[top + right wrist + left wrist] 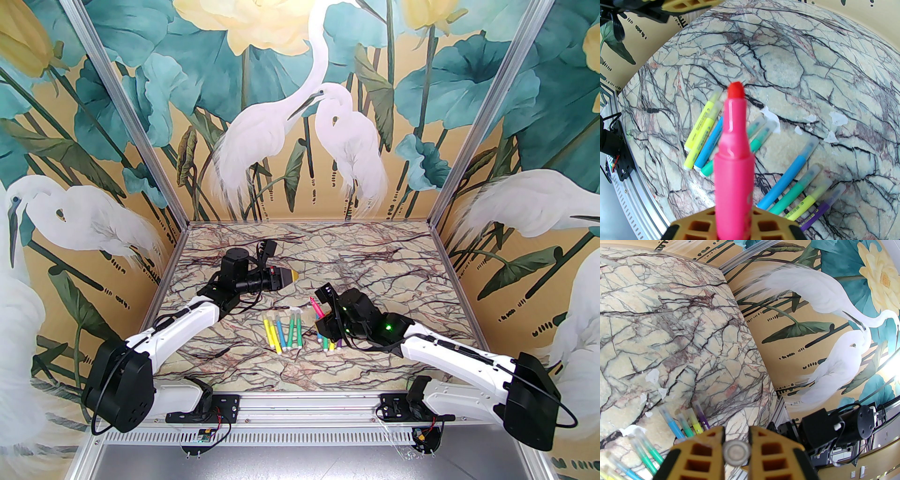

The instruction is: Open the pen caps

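Since the small colourless see-through plastic cap sits nipped end-on btwn the yellow fingers of the left pincer, and the short bright pink marker pen stands bare-tipped in the right pincer, this one pen reads as opened. The right pincer is clamped on the pink body low down, w/ the red-pink tip pointing away from its wrist, up and toward the far left. In the top view the left pincer lies beyond that tip, far-left of it, so cap and pen are apart.

Nine more pens lie flat on the veined marble-pattern bench: a group of five (two yellow, one blue, two green) and a group of four (blue, green, yellow, purple). All wear clear caps, so most of the job looks undone.

Their long axes run approx. near-to-far, white butts toward the arm bases and capped ends toward the far wall. The four lie just under the right pincer, w/ the five close to its left. The left pincer is nearer the capped ends of the five.

Prob. next: both loads get set down, then the right arm takes a body by its butt half while the left comes at the cap along the pen's axis.
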